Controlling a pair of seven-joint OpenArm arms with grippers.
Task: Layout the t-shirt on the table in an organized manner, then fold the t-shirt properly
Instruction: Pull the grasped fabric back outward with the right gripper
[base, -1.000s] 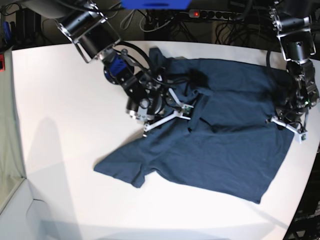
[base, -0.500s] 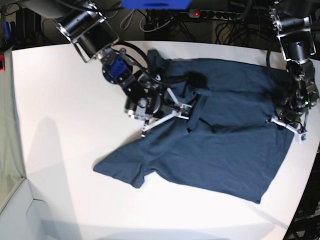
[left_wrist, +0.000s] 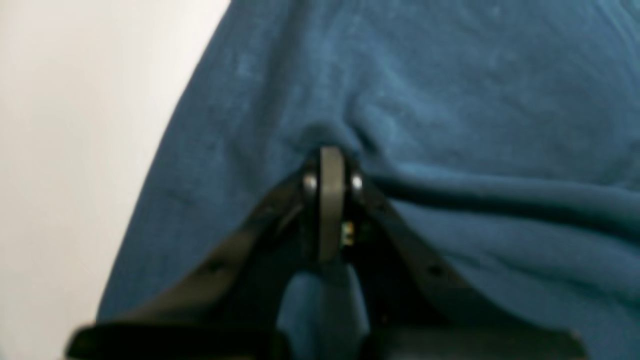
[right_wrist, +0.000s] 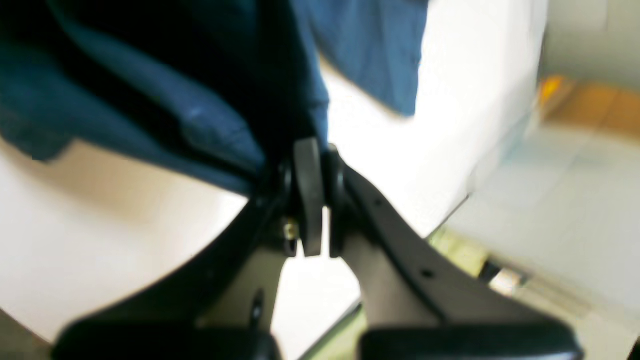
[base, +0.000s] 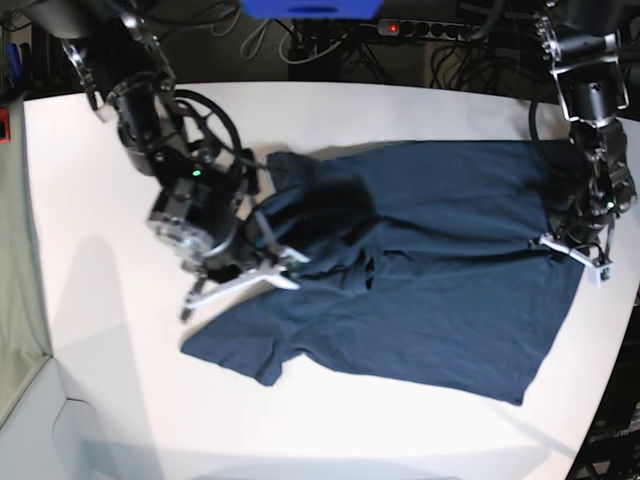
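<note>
Gripping the shirt (base: 440, 270) at opposite sides — both arms' jaws clamped on cloth — to spread it across the table (base: 110, 380).

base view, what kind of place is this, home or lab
Likely a robotics lab: a white table with two robot arms working a t-shirt, and a power strip with tangled cables behind.

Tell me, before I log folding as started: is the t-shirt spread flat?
No. The t-shirt lies mostly spread, but bunched where the right gripper grips it.
</note>
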